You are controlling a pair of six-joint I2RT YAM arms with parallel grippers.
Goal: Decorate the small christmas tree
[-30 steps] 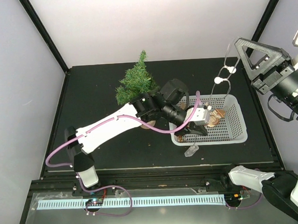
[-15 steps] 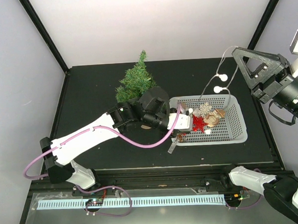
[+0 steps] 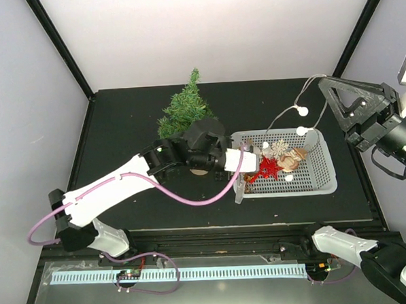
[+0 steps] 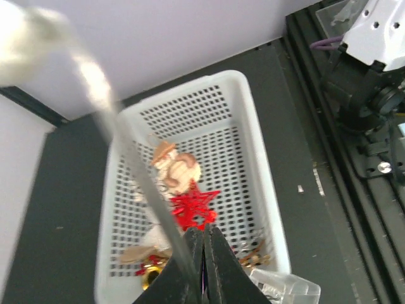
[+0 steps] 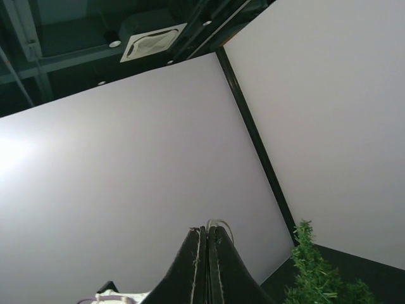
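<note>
Landmark: white basket (image 3: 307,186), set on the black table (image 3: 120,129).

- The small christmas tree (image 3: 186,110) is stood upright outside the basket's left end, toward the far side. Its base is largely hidden behind the left arm's wrist.
- The left gripper (image 4: 204,233) is held over the basket's near-left corner with the jaws pressed together. A blurred strand of the light string (image 3: 299,109) is seen running down to the fingertips and appears pinched there. The tree is placed just beyond and to the left of this gripper, near but not touched by the fingers.
- The right gripper (image 5: 207,229) is raised above the basket's far-right corner. The jaws are closed, and a thin loop of the same string is caught between the tips. The tree is found well apart from it, across the basket.
- The string is draped between the two grippers over the basket, with its white bulbs spaced along it.
- Inside the basket a red star (image 4: 193,206) and a wooden figure (image 4: 177,166) are seen.
- A clear plastic piece (image 4: 285,286) is noted just beside the left fingers, at the basket's near rim.
</note>
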